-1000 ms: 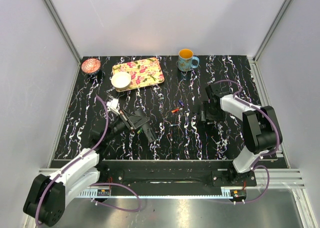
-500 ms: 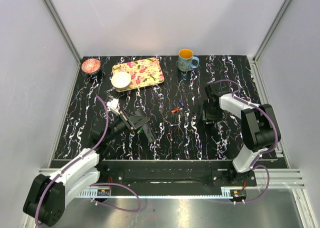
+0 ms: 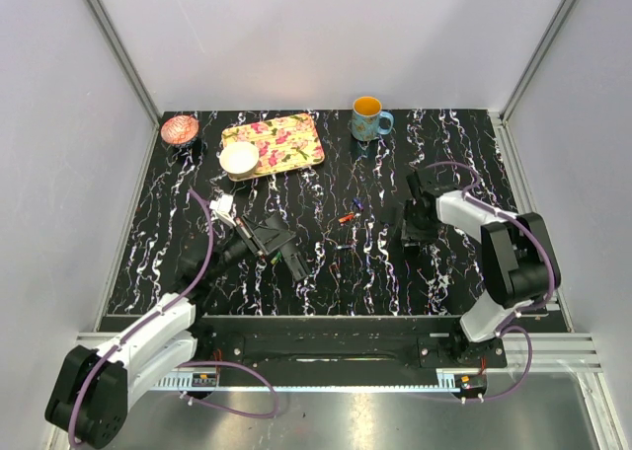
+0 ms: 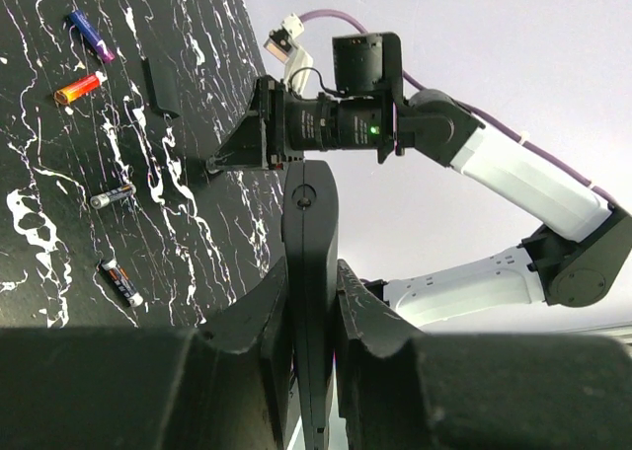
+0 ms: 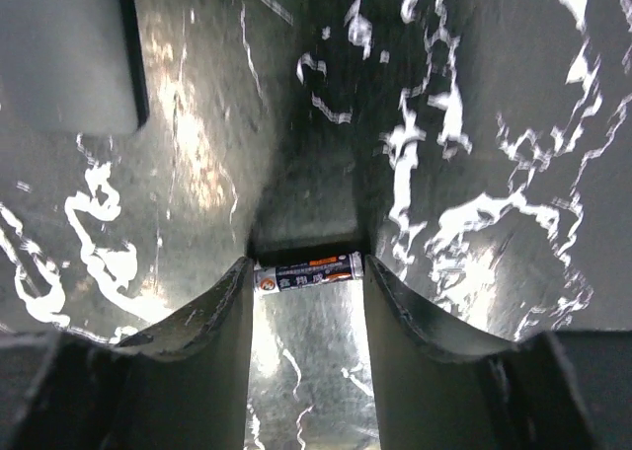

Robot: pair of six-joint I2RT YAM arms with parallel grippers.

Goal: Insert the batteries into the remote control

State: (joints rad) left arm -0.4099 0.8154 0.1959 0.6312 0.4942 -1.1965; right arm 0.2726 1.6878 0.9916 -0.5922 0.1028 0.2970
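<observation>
Left gripper [image 4: 312, 307] clamps remote [image 4: 309, 223] flat, apparently presenting it for loading. Right gripper [image 5: 308, 274] pinches one battery [image 5: 306, 270] end to end, low over worktop [image 3: 326, 179], toward right edge.

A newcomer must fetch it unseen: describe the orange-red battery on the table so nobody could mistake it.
On the black marbled table, go from the blue mug toward the arms' bases, to the table's middle. The orange-red battery lies loose right beside the purple-blue battery. It alone is bright orange-red; its neighbours are darker.
</observation>
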